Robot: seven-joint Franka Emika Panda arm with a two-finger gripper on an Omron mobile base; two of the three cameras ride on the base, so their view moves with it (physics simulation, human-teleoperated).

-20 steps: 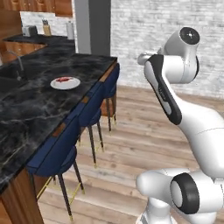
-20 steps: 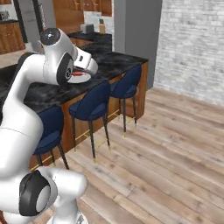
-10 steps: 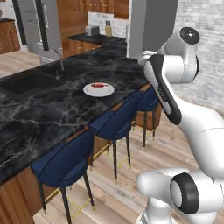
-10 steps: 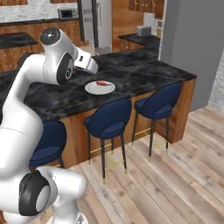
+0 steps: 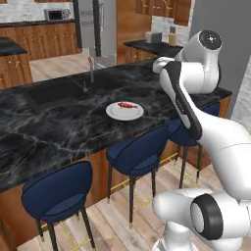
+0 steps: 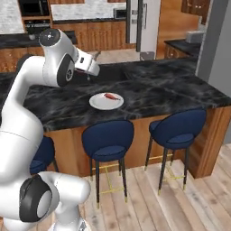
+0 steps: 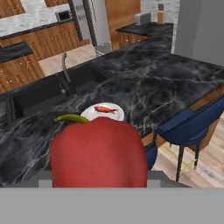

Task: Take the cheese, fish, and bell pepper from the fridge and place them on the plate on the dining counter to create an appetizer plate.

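The dark red bell pepper (image 7: pixel 98 151) with a green stem bulks large at the bottom of the hand view, and my gripper (image 6: pixel 95 70) is shut on it, fingertips hidden behind it. The hand hovers over the near side of the dining counter (image 5: pixel 59 127), short of the white plate (image 5: pixel 115 113) (image 6: pixel 100 103) (image 7: pixel 92 114). A red-orange fish (image 5: pixel 127 105) (image 6: pixel 110 96) (image 7: pixel 105 109) lies on the plate. The fridge (image 6: pixel 144 20) stands open across the room. The cheese is out of view.
Blue stools (image 5: pixel 137 152) (image 6: pixel 178 128) line the counter's near edge below the arm. A sink with a tall faucet (image 7: pixel 65 74) is set into the counter beyond the plate. Wood cabinets run along the back wall, and a grey wall (image 6: pixel 216 40) rises at the right.
The whole picture has swung as the base drove and turned. The counter now runs across the views, with the plate and fish near the middle. The pepper stays in the gripper.
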